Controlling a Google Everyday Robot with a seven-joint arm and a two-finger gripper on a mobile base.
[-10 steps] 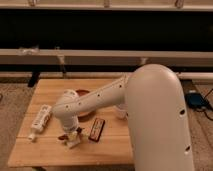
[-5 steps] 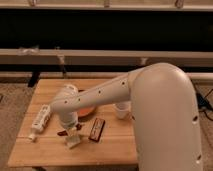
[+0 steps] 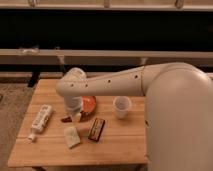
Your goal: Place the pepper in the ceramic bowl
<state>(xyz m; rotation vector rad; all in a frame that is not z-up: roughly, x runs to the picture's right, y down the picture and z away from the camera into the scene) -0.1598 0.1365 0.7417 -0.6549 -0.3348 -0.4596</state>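
Observation:
The orange-brown ceramic bowl (image 3: 90,105) sits near the middle of the wooden table (image 3: 120,145), partly hidden by my arm. My gripper (image 3: 75,117) hangs from the white wrist at the bowl's left edge, pointing down at the table. A small dark red curved thing, the pepper (image 3: 65,119), shows just left of the gripper tip, held up in the gripper well above the table, outside the bowl.
A small white cup (image 3: 121,106) stands right of the bowl. A dark bar with a red label (image 3: 96,129) and a pale packet (image 3: 71,136) lie in front. A white bottle (image 3: 40,120) lies at the left. My big white arm covers the table's right side.
My arm has swung back and up from the front of the table toward the bowl. The pale packet, earlier under the gripper, now lies uncovered, and more of the bowl shows.

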